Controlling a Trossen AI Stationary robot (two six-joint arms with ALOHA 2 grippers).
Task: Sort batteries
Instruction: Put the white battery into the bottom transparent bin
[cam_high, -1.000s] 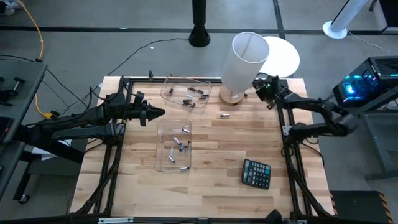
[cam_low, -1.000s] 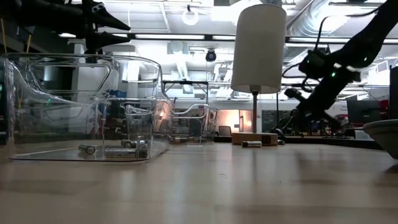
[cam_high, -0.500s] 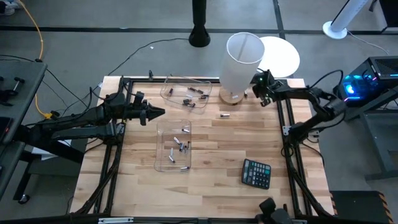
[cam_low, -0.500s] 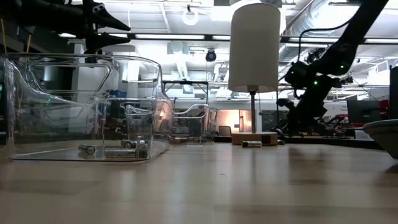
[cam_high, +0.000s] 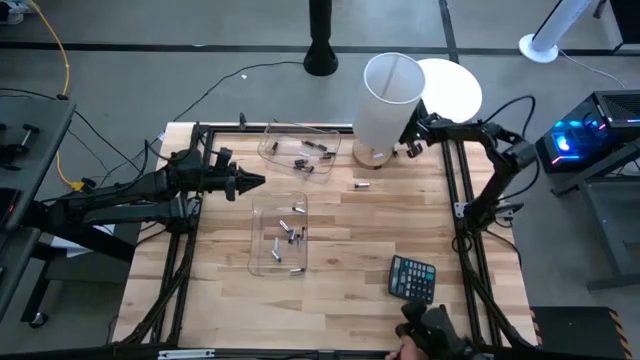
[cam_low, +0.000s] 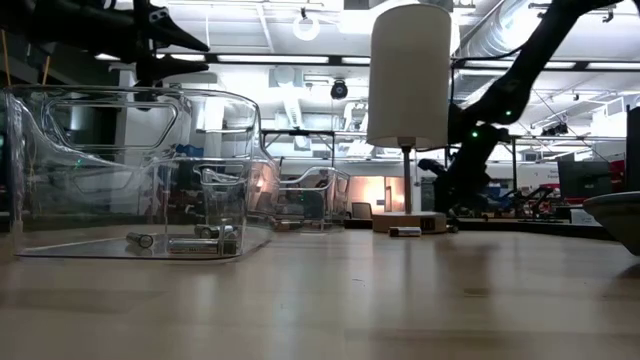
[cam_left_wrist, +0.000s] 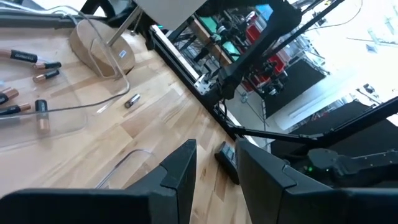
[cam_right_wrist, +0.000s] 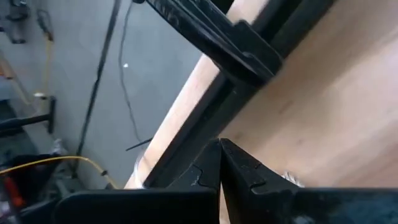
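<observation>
Several small batteries lie in a clear tray at the far side (cam_high: 300, 155) and in a second clear tray nearer the middle (cam_high: 283, 240). One loose battery (cam_high: 362, 185) lies on the wood between the trays and the lamp; it also shows in the low view (cam_low: 405, 231). My left gripper (cam_high: 258, 181) hovers left of the trays, above the table, its fingers a little apart (cam_left_wrist: 216, 168) and empty. My right gripper (cam_high: 412, 148) is at the far right beside the lamp's base, shut (cam_right_wrist: 221, 149) and empty.
A lamp with a tall white shade (cam_high: 388, 95) stands on a wooden base (cam_high: 375, 156) at the far edge. A black calculator (cam_high: 412, 278) lies near the front right. A dark thing (cam_high: 432, 330) reaches in at the near edge, below the calculator. A white disc (cam_high: 452, 90) lies beyond the table.
My right gripper has gone toward the table's left, close to the lamp's base, with its arm swinging up and over. The lamp shade has shifted slightly toward the left. A dark thing has come in at the near edge by the calculator.
</observation>
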